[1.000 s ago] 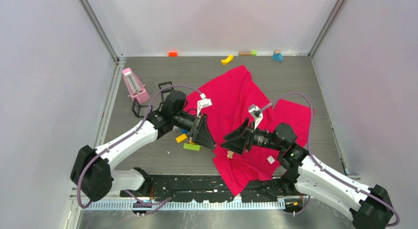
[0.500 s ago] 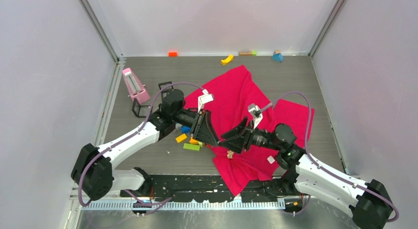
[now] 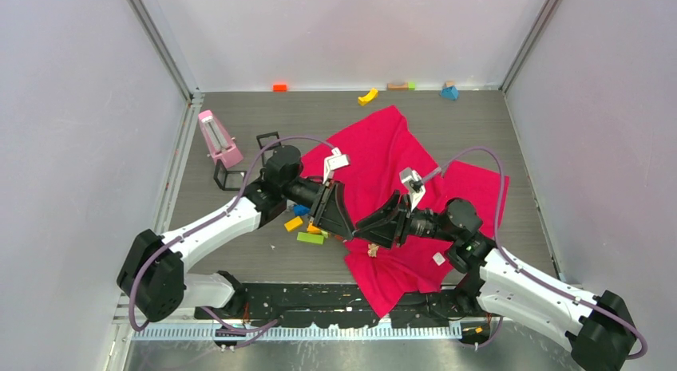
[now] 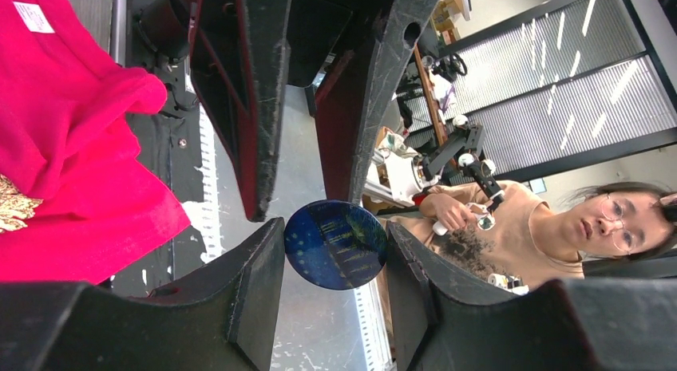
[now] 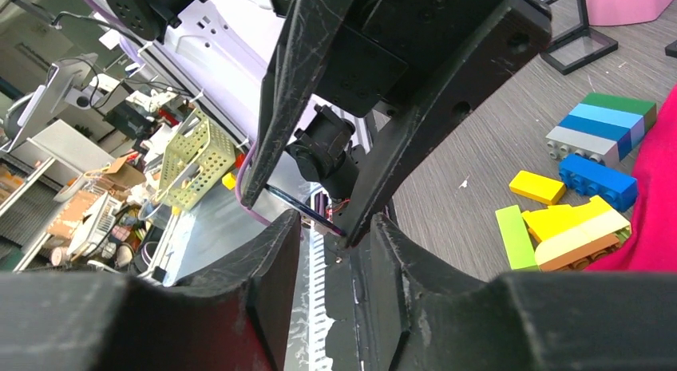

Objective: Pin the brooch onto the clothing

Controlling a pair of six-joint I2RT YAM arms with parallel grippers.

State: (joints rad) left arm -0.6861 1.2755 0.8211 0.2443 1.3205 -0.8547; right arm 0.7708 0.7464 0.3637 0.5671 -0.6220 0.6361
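Grey table (image 3: 239, 124), red shirt (image 3: 375, 148). Left gripper (image 4: 331, 237) clamps blue brooch (image 4: 335, 245); I can't tell if right gripper (image 5: 335, 227) grips. Finger clash could knock it loose.

Bright diffuse light, faint shadows (wrist foregrounds dark, soft).

Top view: left gripper (image 3: 348, 230) and right gripper (image 3: 362, 226) meet tip to tip. Fingertips in plain view over the red shirt. Tan speck (image 3: 372, 249) on shirt (image 3: 383, 155): too small to identify. Left wrist: gold-patterned piece (image 4: 11, 213) cut off at left edge. Disc (image 4: 335, 243) pattern dark blue with yellow streaks.
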